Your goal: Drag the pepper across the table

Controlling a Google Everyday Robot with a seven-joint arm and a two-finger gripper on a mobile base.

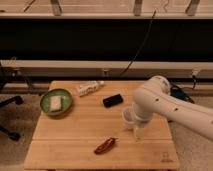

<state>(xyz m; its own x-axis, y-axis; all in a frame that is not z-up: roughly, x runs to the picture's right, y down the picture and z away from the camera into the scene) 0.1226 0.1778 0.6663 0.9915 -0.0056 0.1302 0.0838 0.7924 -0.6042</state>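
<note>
The pepper (pixel 105 146) is small, dark red-brown and slightly curved. It lies near the front edge of the light wood table (pixel 75 130), a little left of centre. My gripper (pixel 139 133) hangs from the white arm (pixel 165 105) that comes in from the right. It is above the table, to the right of the pepper and apart from it, just in front of a white cup (pixel 128 117).
A black phone (pixel 113 100) lies behind the middle of the table. A green bowl (pixel 56 102) with a pale object in it stands at the left. A crumpled clear plastic bottle (pixel 89 88) lies at the back. A small mark (pixel 164 160) is near the front right corner.
</note>
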